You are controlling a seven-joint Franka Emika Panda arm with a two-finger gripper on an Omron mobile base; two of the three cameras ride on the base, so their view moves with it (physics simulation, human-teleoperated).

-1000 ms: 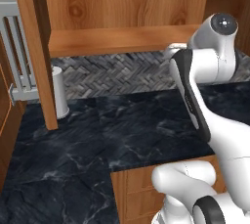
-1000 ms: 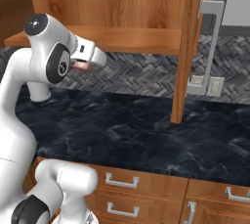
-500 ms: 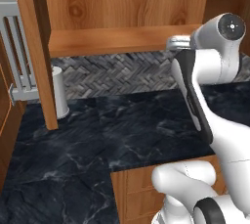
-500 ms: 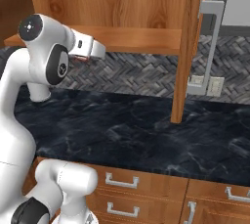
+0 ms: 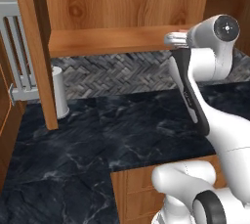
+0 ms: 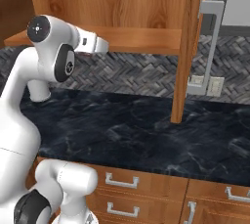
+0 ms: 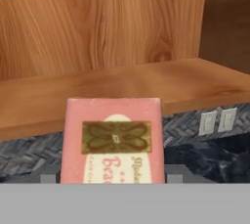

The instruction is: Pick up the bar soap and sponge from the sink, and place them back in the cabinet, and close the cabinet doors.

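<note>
Holding the bar soap (image 7: 113,140) tight between its fingers, the gripper (image 7: 111,176) is up at the front edge of the cabinet (image 7: 117,37) shelf (image 7: 195,78), above the dark counter (image 5: 107,135).

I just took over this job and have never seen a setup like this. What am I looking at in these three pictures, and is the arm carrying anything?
The white machine is a robot arm on a driving base, with a two-finger gripper. Two pictures come from cameras on the base, behind the arm to its left and right. The third looks along the gripper from the hand.

In front is an open wooden cabinet with a shelf, above a dark marble counter. A door with a grey handle hangs open. A pale cylinder stands on the counter.

The hand view shows the pink bar soap between the fingers, just short of the shelf edge.
</note>
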